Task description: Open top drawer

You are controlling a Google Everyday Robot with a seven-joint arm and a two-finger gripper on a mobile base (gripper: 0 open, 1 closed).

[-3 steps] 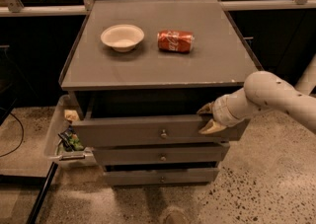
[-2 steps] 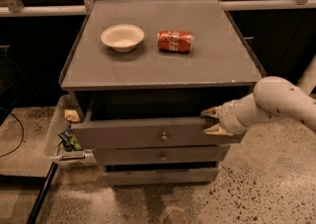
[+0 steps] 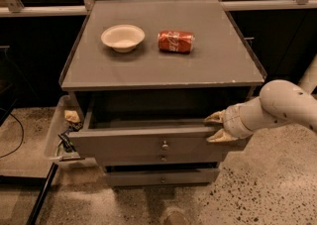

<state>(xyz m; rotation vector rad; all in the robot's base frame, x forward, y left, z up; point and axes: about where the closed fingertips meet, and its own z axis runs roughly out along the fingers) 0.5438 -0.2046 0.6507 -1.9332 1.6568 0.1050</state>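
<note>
The top drawer (image 3: 124, 145) is a wide grey panel with a small round metal knob (image 3: 164, 145) at its centre. It stands pulled partly out of the grey cabinet (image 3: 163, 68), and its dark inside shows under the cabinet top. My gripper (image 3: 217, 127) is at the right end of the drawer front. One finger (image 3: 215, 117) sits behind the panel's top edge and the other lies on its face, so it straddles the panel. My white arm (image 3: 282, 105) reaches in from the right.
A white bowl (image 3: 123, 37) and a red soda can (image 3: 176, 41) lying on its side rest on the cabinet top. Two narrower drawers (image 3: 161, 175) sit below, shut. A white bin (image 3: 55, 137) with small items stands at the cabinet's left on the speckled floor.
The top drawer has slid further out toward the camera. My gripper has moved with it, staying at the right end of its front.
</note>
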